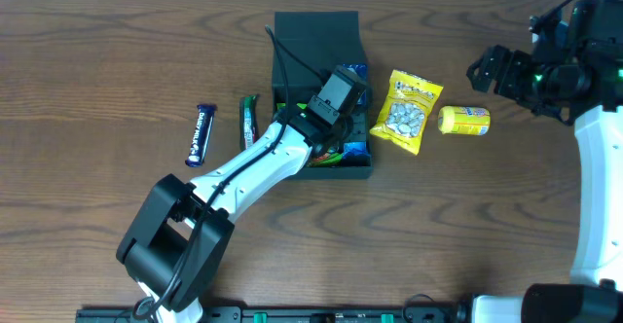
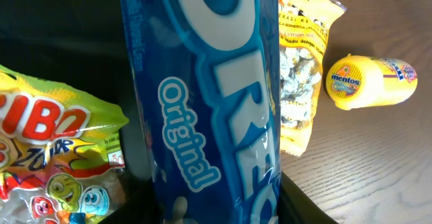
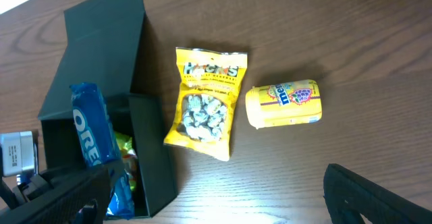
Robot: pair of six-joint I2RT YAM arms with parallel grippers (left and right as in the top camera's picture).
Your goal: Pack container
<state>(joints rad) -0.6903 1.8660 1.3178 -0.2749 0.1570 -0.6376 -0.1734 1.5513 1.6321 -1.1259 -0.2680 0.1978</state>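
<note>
The dark teal-green container [image 1: 292, 75] stands open at mid-table, its flap lid [image 1: 316, 29] laid back. It also shows in the right wrist view [image 3: 150, 150]. My left gripper [image 1: 339, 94] is inside it, shut on a blue Oreo pack [image 2: 202, 96] that stands tilted in the container [image 2: 54, 28]. The pack also shows in the right wrist view [image 3: 89, 126]. A Haribo bag [image 2: 47, 150] lies in the box beside it. My right gripper [image 1: 494, 70] is open and empty, up at the far right, well apart from the box; its fingers frame the right wrist view [image 3: 223, 207].
A yellow Hacks bag [image 1: 409, 111] lies just right of the box, and a yellow Mentos bottle [image 1: 464, 120] lies right of that. A green bar [image 1: 250, 121] and a blue bar [image 1: 200, 134] lie left of the box on the wooden table.
</note>
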